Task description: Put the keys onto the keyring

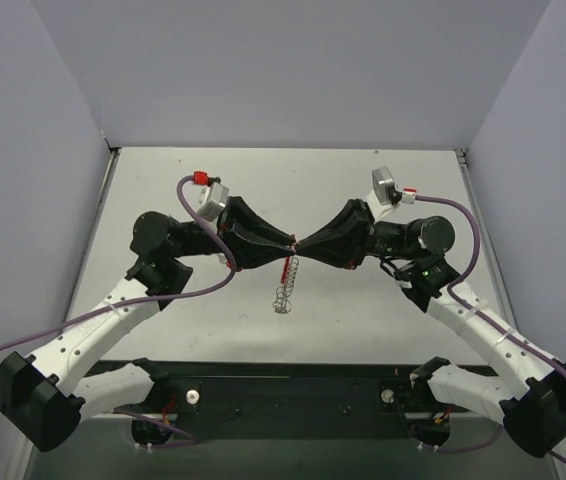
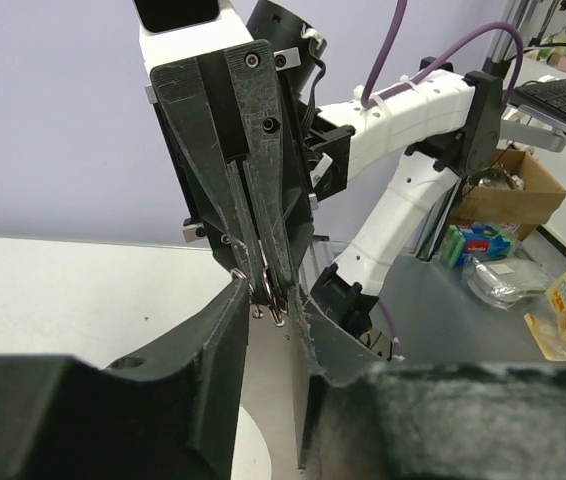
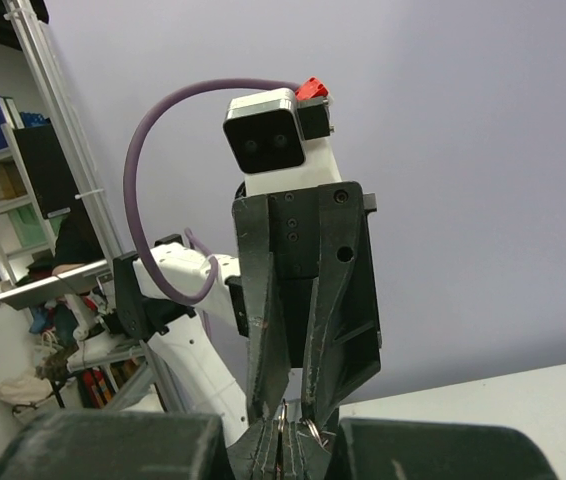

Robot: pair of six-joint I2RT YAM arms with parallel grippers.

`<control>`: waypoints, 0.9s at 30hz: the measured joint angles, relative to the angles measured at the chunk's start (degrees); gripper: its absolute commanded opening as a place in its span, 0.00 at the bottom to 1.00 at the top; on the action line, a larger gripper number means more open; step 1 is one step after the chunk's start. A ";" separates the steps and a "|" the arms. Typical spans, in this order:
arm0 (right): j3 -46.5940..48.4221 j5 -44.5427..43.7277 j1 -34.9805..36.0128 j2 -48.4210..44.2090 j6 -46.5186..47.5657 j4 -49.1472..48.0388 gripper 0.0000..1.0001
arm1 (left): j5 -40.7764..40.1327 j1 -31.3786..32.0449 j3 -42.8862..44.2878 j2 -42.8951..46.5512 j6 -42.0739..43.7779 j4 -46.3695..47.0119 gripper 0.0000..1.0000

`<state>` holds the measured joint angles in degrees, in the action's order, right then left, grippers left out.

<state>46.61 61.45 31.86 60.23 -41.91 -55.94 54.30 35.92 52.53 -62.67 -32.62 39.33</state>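
The left claw (image 1: 281, 245) and right claw (image 1: 308, 243) meet tip to tip over the middle of the table (image 1: 383, 190). Each is squeezed narrow on thin silver wire loops. A straight red strip (image 1: 292, 267) hangs just below the tips, and a silver wire coil trails toward the near edge. Whether the coil touches the table is unclear.

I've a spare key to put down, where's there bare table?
Crowded: the centre, where the left gripper and right gripper meet tip to tip by the wire loops. Bare: the far strip of table between them and the back wall, and the near strip between the wire coil and the black base rail.
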 measured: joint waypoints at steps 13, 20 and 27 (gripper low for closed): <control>0.00 0.85 -0.44 0.00 -0.09 -0.17 0.00 | -2.19 1.18 3.17 -0.35 5.70 -8.41 0.24; 0.02 1.05 -1.05 -0.02 -0.07 -0.13 0.00 | -4.07 2.36 5.55 -0.39 10.10 -14.73 0.00; 0.02 0.33 -1.51 -0.66 1.03 0.87 0.44 | -6.78 2.89 6.71 -0.17 12.50 -17.97 0.00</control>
<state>46.63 61.78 30.35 59.57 -40.88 -55.07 47.53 38.81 59.24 -62.85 -20.12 21.37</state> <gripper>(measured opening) 0.189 0.024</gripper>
